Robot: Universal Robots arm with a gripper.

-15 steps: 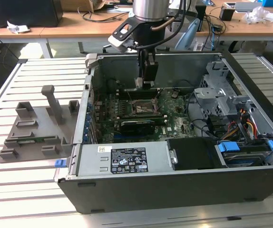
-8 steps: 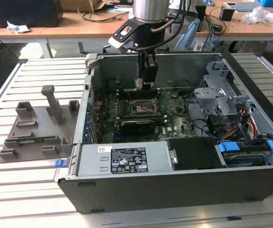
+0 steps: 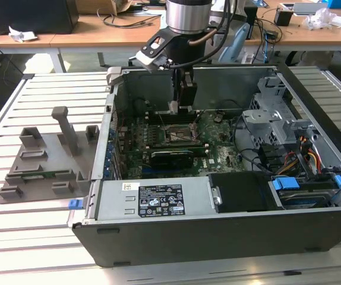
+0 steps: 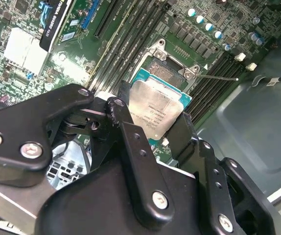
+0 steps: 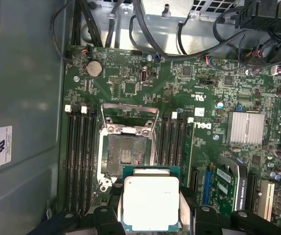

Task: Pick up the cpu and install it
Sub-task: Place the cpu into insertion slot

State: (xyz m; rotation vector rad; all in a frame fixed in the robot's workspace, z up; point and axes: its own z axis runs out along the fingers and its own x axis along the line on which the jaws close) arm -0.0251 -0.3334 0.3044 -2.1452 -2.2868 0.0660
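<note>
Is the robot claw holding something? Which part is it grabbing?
Yes. The gripper holds the cpu, pinched by two opposite edges with its silvery top showing. The chip hangs over the motherboard, beside the open socket.

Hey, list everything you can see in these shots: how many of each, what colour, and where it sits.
computer case: one, dark grey, open, on the slatted table
slatted table: one, pale metal, under the case
fixture: one, grey, on the table, at the exterior view's left of the case
power supply: one, silver with a black label, along the case's near wall
motherboard: one, green, on the case floor
socket: one, black with a metal frame, empty, mid-board
memory slots: two banks, black, either side of the socket
heatsink: one, silver, on the board
cpu: one, silvery-grey, held above the board near the socket
arm: one, silver and black, above the case
gripper: one, black, shut on the cpu
</note>
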